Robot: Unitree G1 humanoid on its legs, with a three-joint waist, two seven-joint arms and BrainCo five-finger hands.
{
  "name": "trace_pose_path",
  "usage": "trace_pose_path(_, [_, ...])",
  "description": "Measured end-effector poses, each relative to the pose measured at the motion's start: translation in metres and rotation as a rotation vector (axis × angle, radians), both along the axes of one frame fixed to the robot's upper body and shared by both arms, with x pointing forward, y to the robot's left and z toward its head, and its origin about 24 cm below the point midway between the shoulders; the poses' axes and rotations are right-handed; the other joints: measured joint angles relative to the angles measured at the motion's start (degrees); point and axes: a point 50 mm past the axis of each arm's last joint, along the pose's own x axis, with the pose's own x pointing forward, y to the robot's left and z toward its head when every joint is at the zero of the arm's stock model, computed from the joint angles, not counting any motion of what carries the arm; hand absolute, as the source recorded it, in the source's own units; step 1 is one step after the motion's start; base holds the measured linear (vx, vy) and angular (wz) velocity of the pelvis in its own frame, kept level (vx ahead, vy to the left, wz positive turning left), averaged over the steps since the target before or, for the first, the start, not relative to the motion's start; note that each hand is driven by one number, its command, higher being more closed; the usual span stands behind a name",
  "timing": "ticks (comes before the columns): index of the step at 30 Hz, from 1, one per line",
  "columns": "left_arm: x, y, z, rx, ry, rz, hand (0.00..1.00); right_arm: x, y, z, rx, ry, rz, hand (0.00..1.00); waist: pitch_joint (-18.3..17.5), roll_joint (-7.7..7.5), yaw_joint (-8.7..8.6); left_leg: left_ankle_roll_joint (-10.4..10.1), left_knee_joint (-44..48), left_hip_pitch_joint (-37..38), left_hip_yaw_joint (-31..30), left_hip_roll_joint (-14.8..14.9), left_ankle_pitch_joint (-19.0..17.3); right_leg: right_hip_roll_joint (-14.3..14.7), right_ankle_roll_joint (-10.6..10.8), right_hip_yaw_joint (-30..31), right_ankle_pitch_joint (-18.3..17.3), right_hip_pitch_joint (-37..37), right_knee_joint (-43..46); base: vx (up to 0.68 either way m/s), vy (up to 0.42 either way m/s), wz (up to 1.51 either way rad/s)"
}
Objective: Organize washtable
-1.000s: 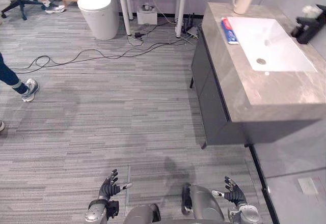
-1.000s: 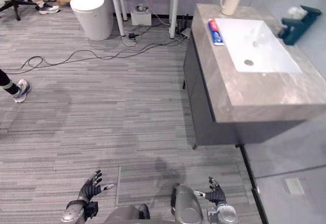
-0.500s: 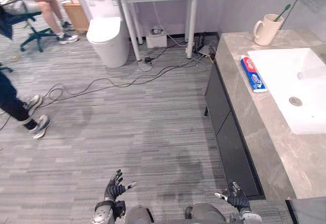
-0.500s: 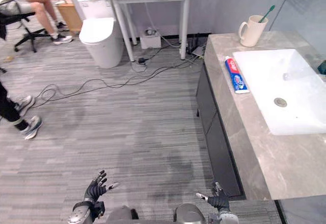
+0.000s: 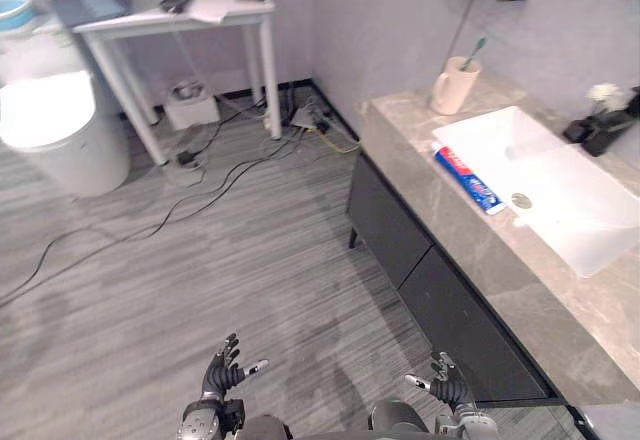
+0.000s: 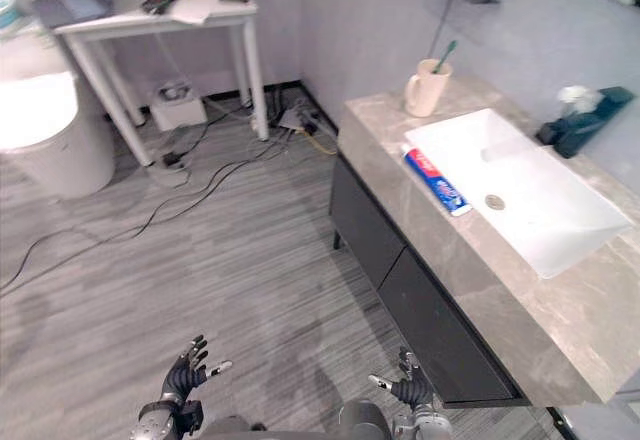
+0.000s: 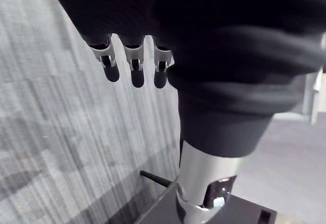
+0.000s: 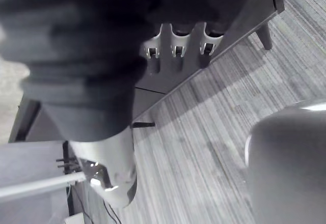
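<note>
Seems barely begun. Holds left robot hand (image 5: 222, 372) and right robot hand (image 5: 447, 392) splayed and empty at 6 o'clock, well short of the counter (image 5: 400, 132) at 2 o'clock. Has yet to touch the toothpaste tube (image 5: 468, 180) lying beside the sink (image 5: 575, 215), or the toothbrush mug (image 5: 452, 87) at 1 o'clock.

The grey plank floor (image 5: 250, 260) lies open up to the grey stone desk (image 5: 520, 275). On it a beige mug with toothbrush (image 5: 453, 84), a red-and-blue toothpaste tube (image 5: 467, 179) and a white sink (image 5: 580, 210) block the far part; the near end is bare.
</note>
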Motion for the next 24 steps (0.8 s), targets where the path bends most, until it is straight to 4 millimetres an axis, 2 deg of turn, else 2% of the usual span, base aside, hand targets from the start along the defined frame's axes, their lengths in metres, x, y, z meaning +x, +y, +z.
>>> trace_pose_path(1, [0.000,0.001,-0.001,0.001,0.007,0.001,0.00,0.001,-0.001,-0.001,-0.002,0.007,0.005,0.00,0.0,0.34,-0.11,-0.2,-0.5,0.4,0.7,0.3,0.1,-0.2,-0.6,-4.8,-0.1,-0.2,-2.6,0.33,0.026,-0.62])
trace_pose_path(2, [0.003,0.002,-0.003,0.001,0.017,0.008,0.00,0.005,-0.001,-0.003,-0.011,0.018,0.029,0.00,0.5,1.01,-0.11,-0.7,-1.1,1.1,1.4,0.8,0.4,0.5,-2.5,-12.7,0.7,-0.3,-8.2,0.27,0.009,-0.54])
trace_pose_path(3, [0.002,0.003,-0.005,0.000,0.030,0.009,0.00,0.006,-0.002,-0.003,-0.014,0.018,0.034,0.00,0.6,1.15,-0.12,-0.8,-1.3,1.4,1.6,0.8,0.4,1.7,-4.4,-14.3,2.1,-0.3,-11.7,0.34,-0.026,-0.55])
trace_pose_path(4, [-0.002,0.005,-0.008,0.004,0.056,0.012,0.00,0.006,-0.004,-0.003,-0.029,0.019,0.042,0.00,0.5,0.81,-0.19,-1.9,-1.0,2.2,1.9,0.0,0.0,3.9,-7.6,-13.7,7.4,0.5,-19.0,0.38,-0.065,-0.37])
trace_pose_path(5, [-0.002,-0.001,-0.011,-0.014,0.068,0.015,0.00,0.007,-0.014,-0.002,-0.062,0.027,0.049,0.00,1.2,1.71,-0.58,-4.3,0.4,4.1,1.6,0.3,-1.6,4.9,-11.8,-13.8,9.0,2.1,-19.8,0.38,-0.057,-0.39])
trace_pose_path(6, [-0.003,-0.004,-0.012,-0.022,0.070,0.015,0.00,0.008,-0.017,-0.002,-0.072,0.029,0.053,0.00,1.6,2.76,-0.63,-4.4,1.9,4.3,1.7,1.3,-1.6,5.7,-11.7,-13.4,8.7,2.7,-20.2,0.35,-0.072,-0.41])
trace_pose_path(7, [-0.003,-0.007,-0.013,-0.027,0.070,0.012,0.00,0.010,-0.021,0.000,-0.083,0.021,0.056,0.00,1.9,3.79,-0.91,-5.9,6.4,3.3,1.6,2.6,-0.7,6.6,-11.2,-12.2,7.8,3.8,-21.2,0.37,-0.098,-0.58])
trace_pose_path(8, [-0.003,-0.008,-0.013,-0.031,0.070,0.017,0.00,0.010,-0.023,0.000,-0.089,0.020,0.057,0.00,2.1,4.44,-0.98,-8.1,12.9,1.6,1.6,4.4,0.8,7.8,-11.7,-10.6,7.2,4.9,-22.3,0.37,-0.119,-0.63])
trace_pose_path(9, [-0.004,-0.008,-0.014,-0.033,0.072,0.022,0.00,0.010,-0.023,0.000,-0.089,0.021,0.057,0.00,2.2,4.55,-0.93,-8.5,17.0,0.2,1.3,5.5,1.6,8.4,-12.2,-9.4,6.8,5.8,-22.9,0.38,-0.100,-0.84])
trace_pose_path(10, [-0.007,-0.008,-0.015,-0.037,0.078,0.030,0.00,0.009,-0.024,0.000,-0.093,0.024,0.056,0.00,2.3,4.45,-0.78,-8.5,22.5,-0.9,-0.2,6.7,1.4,9.6,-12.5,-7.2,6.4,7.8,-24.0,0.31,-0.053,-1.04])
trace_pose_path(11, [-0.008,-0.009,-0.015,-0.040,0.080,0.036,0.00,0.010,-0.026,0.000,-0.095,0.022,0.051,0.00,2.6,3.82,-0.70,-7.6,25.5,-1.3,-1.1,7.3,0.8,10.4,-12.6,-4.7,6.2,10.6,-25.5,0.25,-0.037,-1.05])
trace_pose_path(13, [-0.005,-0.011,-0.014,-0.047,0.069,0.036,0.00,0.010,-0.032,0.002,-0.103,0.017,0.024,0.00,2.7,2.81,-0.68,-6.3,26.7,-3.2,-1.0,7.4,0.1,10.6,-12.5,-1.1,6.2,14.0,-27.6,0.26,-0.001,-1.06])
trace_pose_path(15, [-0.005,-0.013,-0.014,-0.052,0.067,0.037,0.00,0.010,-0.039,0.003,-0.121,0.016,0.016,0.00,2.7,2.67,-0.06,-6.1,24.6,-5.6,-1.5,7.4,-0.1,10.7,-12.3,3.3,6.4,15.6,-28.5,0.27,0.047,-1.29])
trace_pose_path(17, [-0.005,-0.013,-0.015,-0.052,0.068,0.039,0.00,0.008,-0.043,0.002,-0.129,0.028,0.008,0.00,2.7,2.80,0.60,-6.1,19.6,-9.0,-5.0,6.6,0.0,11.1,-11.8,7.8,6.7,16.4,-29.0,0.20,0.118,-1.15])
trace_pose_path(19, [-0.007,-0.014,-0.015,-0.056,0.071,0.043,0.00,0.005,-0.045,0.000,-0.130,0.043,-0.006,0.00,2.8,2.79,0.77,-6.8,8.7,-10.9,-15.5,2.8,0.4,11.1,-10.4,13.1,7.5,17.9,-30.7,0.19,0.159,-1.18])
trace_pose_path(20, [-0.008,-0.015,-0.016,-0.058,0.073,0.044,0.00,0.006,-0.046,0.001,-0.132,0.042,-0.005,0.00,2.7,3.04,0.75,-7.5,5.5,-11.1,-18.1,1.9,0.9,11.2,-9.8,14.5,7.7,18.0,-31.1,0.14,0.184,-1.21])
trace_pose_path(21, [-0.008,-0.016,-0.016,-0.064,0.074,0.046,0.00,0.006,-0.048,0.001,-0.138,0.042,-0.004,0.00,2.5,3.50,0.55,-8.4,1.5,-11.6,-22.3,0.7,1.7,11.3,-8.4,16.9,7.8,18.0,-31.6,0.12,0.210,-1.00])
trace_pose_path(24, [-0.008,-0.021,-0.017,-0.078,0.072,0.048,0.00,0.003,-0.050,0.001,-0.144,0.050,-0.002,0.00,1.4,5.43,0.69,-8.4,0.4,-11.0,-25.7,0.3,1.8,12.4,-5.6,22.0,6.4,17.8,-30.5,0.13,0.301,-1.05])
